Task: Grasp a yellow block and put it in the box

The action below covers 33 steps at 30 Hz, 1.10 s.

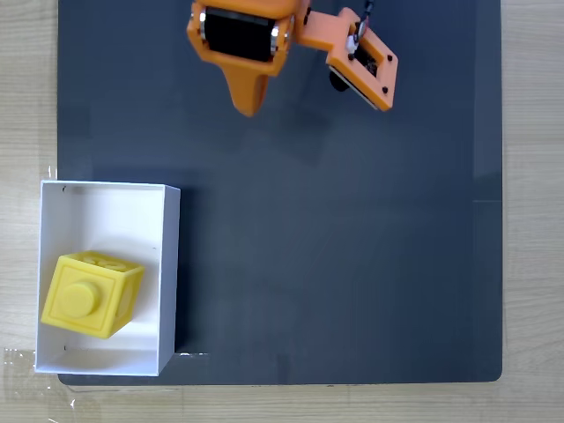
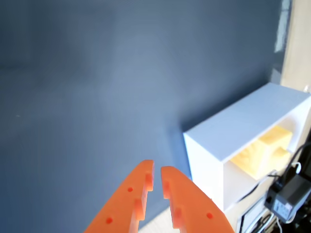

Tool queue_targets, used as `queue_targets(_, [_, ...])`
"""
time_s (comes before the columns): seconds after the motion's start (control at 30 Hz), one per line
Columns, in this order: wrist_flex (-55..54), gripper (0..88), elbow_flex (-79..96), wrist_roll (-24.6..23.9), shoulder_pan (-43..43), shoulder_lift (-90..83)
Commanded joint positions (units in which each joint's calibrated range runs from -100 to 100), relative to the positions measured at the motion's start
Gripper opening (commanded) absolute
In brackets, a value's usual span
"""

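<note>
— Where was the yellow block (image 1: 91, 293)?

— Lying tilted inside the box (image 1: 170, 264), at the bench's near-left corner in the fixed view.

— And the claw (image 2: 156, 174)?

— Empty, its jaws almost closed, well apart by the far edge. The placing looked done; I'd judge nothing remained but parking the arm.

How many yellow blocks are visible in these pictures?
1. The block lies tilted inside the white box, at the lower left of the fixed view. None appears on the dark mat.
</note>
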Motion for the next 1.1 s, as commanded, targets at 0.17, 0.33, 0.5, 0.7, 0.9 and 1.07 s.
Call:
queue_targets(0.17, [3.72, 2.3, 34.94, 4.02, -4.21, -37.55])
queue_targets(0.33, [17.42, 2.2, 39.92, 4.49, -4.37, -54.41])
queue_targets(0.5, [20.3, 1.9, 40.73, 4.65, -4.29, -59.16])
queue_targets(0.7, [20.12, 1.9, 40.73, 4.28, -3.95, -59.16])
queue_targets(0.9, [20.12, 1.9, 40.73, 4.49, -4.29, -59.16])
queue_targets(1.07, [20.12, 1.9, 40.73, 4.49, -4.29, -59.16])
